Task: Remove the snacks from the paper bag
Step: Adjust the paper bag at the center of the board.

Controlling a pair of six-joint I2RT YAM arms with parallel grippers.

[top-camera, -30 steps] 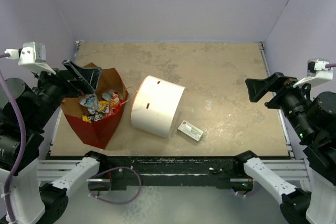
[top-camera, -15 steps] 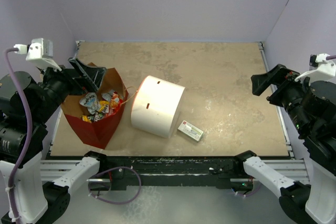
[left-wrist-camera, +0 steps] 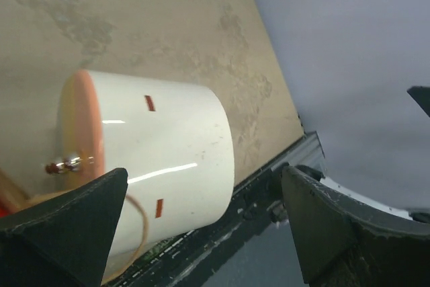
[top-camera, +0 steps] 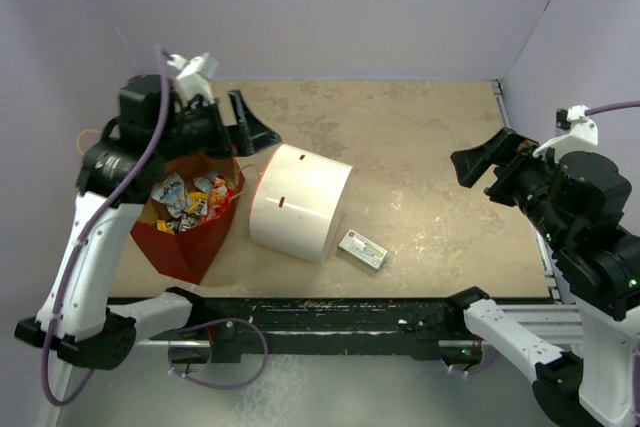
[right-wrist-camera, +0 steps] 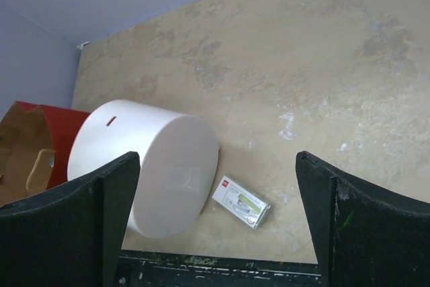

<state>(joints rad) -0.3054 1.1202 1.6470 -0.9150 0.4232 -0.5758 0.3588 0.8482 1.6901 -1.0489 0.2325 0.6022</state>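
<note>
Snacks [top-camera: 190,201] lie in paper bag [top-camera: 186,252], near left tool [top-camera: 252,127] (jaws apart).

Paper, foil, gloss
The paper bag [top-camera: 185,247] is looking matt, kraft-brown inside; the snacks [top-camera: 190,197] are glinting shiny; the white cylinder [top-camera: 300,202] is gleaming smooth on the mottled surface [top-camera: 420,147].

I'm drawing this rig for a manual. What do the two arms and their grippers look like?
Both arms are built alike: white link shells with black joint housings. The left gripper and right gripper have broad black wedge-shaped fingers. A small white camera block tops each wrist, fed by a lilac cable. No markings are legible.
</note>
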